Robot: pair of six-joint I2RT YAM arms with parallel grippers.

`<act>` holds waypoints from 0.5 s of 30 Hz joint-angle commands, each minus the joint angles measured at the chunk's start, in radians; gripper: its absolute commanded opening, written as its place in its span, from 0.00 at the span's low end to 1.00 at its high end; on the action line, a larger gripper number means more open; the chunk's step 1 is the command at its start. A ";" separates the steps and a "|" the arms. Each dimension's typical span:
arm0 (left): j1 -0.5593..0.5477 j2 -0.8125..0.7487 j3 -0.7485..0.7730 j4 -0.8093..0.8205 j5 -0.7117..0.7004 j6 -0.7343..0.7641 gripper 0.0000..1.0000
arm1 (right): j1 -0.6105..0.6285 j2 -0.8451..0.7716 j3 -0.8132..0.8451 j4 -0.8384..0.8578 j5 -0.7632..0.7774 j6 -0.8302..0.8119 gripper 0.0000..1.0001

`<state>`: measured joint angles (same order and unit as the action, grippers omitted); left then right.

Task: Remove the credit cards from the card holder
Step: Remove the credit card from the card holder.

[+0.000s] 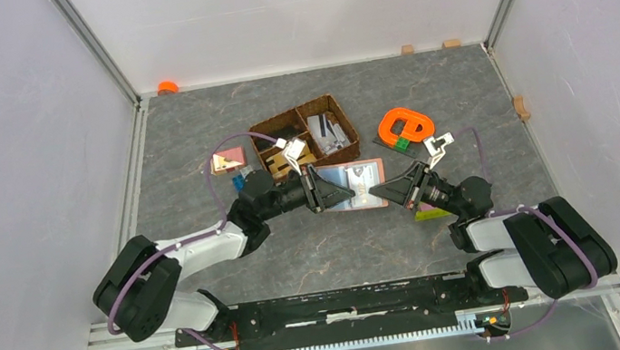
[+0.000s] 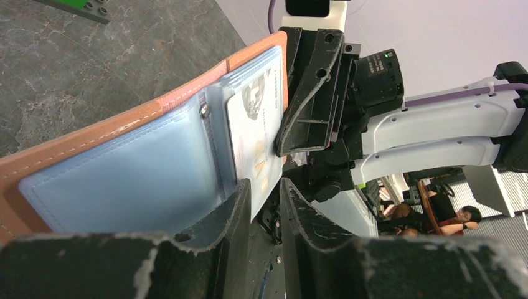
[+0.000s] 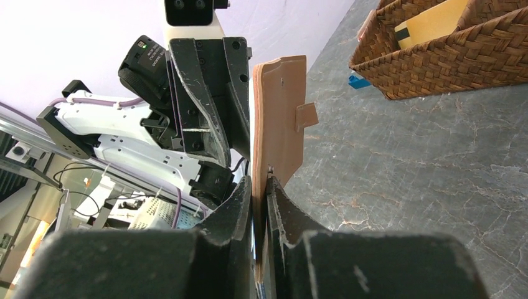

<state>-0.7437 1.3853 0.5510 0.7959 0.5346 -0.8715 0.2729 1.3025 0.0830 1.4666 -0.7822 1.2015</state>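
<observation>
The reddish-brown card holder [image 1: 354, 185] hangs open in the air between my two grippers, pale sleeves up. My right gripper [image 1: 389, 189] is shut on its leather edge [image 3: 274, 124], next to the strap tab [image 3: 306, 116]. A white credit card [image 2: 252, 124] sits in the right-hand clear sleeve. My left gripper [image 2: 266, 187] is at that card's lower edge, its jaws a narrow gap apart. The card runs behind the left finger [image 2: 236, 208]. My right gripper's fingers [image 2: 308, 93] press on the holder's far edge. Grey flat cards [image 1: 328, 131] lie in the basket.
A dark-brown woven divided basket [image 1: 345, 124] stands just behind the holder and shows in the right wrist view [image 3: 436, 62]. An orange object [image 1: 403, 125] is at the back right. A pink-and-tan piece [image 1: 227, 160] and a blue block [image 1: 239, 182] lie at the left.
</observation>
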 commanded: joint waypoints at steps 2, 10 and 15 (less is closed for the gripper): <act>0.004 0.011 0.034 0.009 0.004 0.000 0.30 | 0.004 0.002 0.009 0.206 -0.010 0.022 0.15; 0.014 0.020 0.027 0.045 0.019 -0.021 0.30 | 0.005 0.001 0.009 0.213 -0.012 0.023 0.16; 0.015 0.033 0.020 0.121 0.060 -0.054 0.29 | 0.005 0.006 0.008 0.216 -0.012 0.023 0.14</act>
<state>-0.7345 1.4025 0.5537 0.8188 0.5507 -0.8856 0.2729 1.3064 0.0830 1.4666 -0.7822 1.2118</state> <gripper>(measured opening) 0.297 0.157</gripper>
